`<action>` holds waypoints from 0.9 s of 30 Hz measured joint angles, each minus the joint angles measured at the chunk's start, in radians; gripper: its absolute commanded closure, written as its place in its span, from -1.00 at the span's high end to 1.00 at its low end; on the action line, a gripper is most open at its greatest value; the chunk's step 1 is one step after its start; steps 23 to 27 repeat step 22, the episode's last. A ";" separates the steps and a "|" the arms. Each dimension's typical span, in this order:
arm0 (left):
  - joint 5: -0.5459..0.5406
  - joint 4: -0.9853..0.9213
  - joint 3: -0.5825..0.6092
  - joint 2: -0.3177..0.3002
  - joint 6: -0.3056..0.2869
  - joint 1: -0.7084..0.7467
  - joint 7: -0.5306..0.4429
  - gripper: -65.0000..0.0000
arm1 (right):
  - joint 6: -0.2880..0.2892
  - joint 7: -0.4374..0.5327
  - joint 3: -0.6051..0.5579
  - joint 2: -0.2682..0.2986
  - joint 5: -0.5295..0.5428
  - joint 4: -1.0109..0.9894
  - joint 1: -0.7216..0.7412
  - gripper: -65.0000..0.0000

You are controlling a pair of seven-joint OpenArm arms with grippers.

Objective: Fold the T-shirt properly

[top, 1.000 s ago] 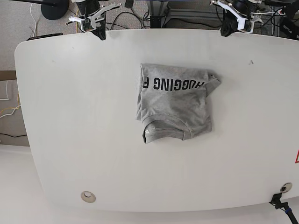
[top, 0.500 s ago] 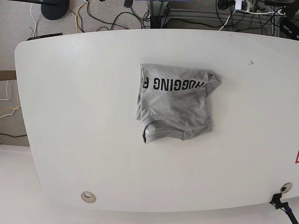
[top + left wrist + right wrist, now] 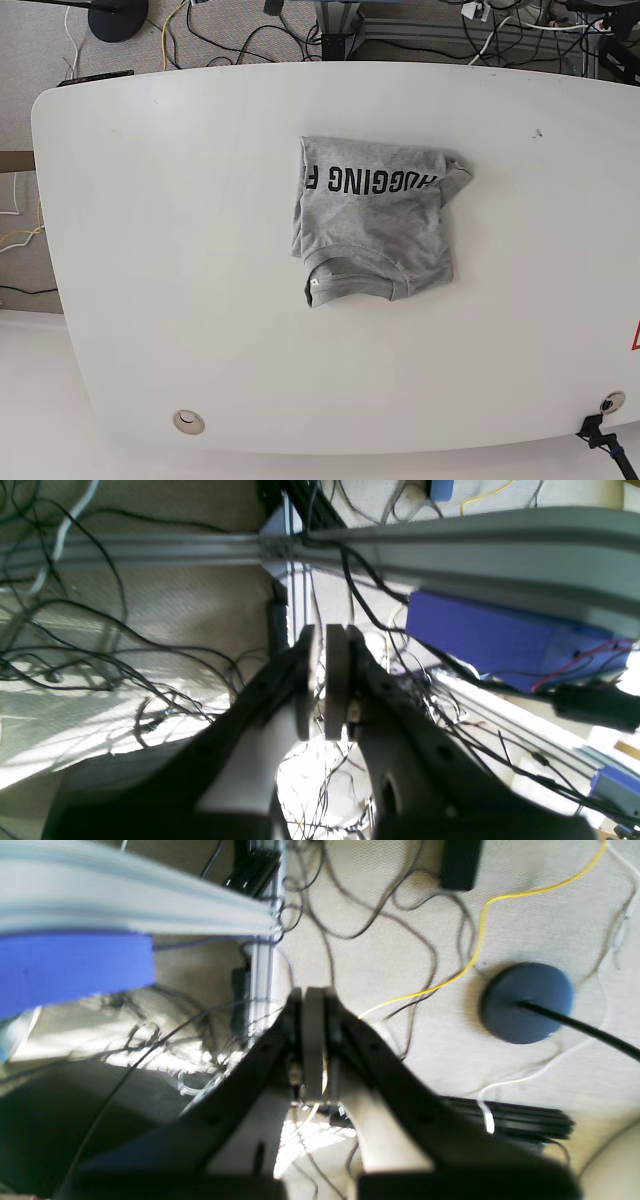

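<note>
The grey T-shirt (image 3: 375,220) lies folded into a compact rectangle on the white table (image 3: 180,250), a little right of its middle, with black lettering across its far part and the ribbed neck at its near edge. Both arms are out of the base view. My left gripper (image 3: 322,685) shows in the left wrist view over the floor and cables, its fingers nearly together with a thin gap and nothing between them. My right gripper (image 3: 312,1045) in the right wrist view is shut and empty above the floor.
Cables, aluminium frame rails (image 3: 450,535) and a blue box (image 3: 505,640) lie behind the table. A round dark stand base (image 3: 527,1002) sits on the carpet. The table has a grommet (image 3: 188,421) near its front left edge.
Both arms have drawn back from the far table edge and left the base view. The T-shirt has not moved.
</note>
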 measured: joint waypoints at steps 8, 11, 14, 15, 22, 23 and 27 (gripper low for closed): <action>0.114 -0.297 0.000 0.000 0.081 -0.194 -0.007 -0.96 | -0.008 0.005 -0.080 -0.008 0.002 -0.275 0.173 -1.00; 0.145 -0.412 0.001 -0.003 0.127 -0.264 -0.010 -0.95 | -0.008 0.005 -0.083 -0.030 0.002 -0.392 0.257 -1.00; 0.198 -0.550 0.001 -0.010 0.220 -0.347 -0.006 -0.95 | -0.004 0.008 -0.091 -0.032 0.002 -0.467 0.319 -1.00; 0.209 -0.599 0.000 -0.010 0.248 -0.373 -0.010 -0.95 | -0.006 0.008 -0.090 -0.031 0.002 -0.489 0.334 -1.00; 0.272 -0.740 0.000 -0.006 0.378 -0.491 -0.008 -0.95 | -0.008 0.005 -0.089 -0.030 0.001 -0.648 0.448 -1.00; 0.272 -0.740 0.000 -0.006 0.378 -0.491 -0.008 -0.95 | -0.008 0.005 -0.089 -0.030 0.001 -0.648 0.448 -1.00; 0.272 -0.740 0.000 -0.006 0.378 -0.491 -0.008 -0.95 | -0.008 0.005 -0.089 -0.030 0.001 -0.648 0.448 -1.00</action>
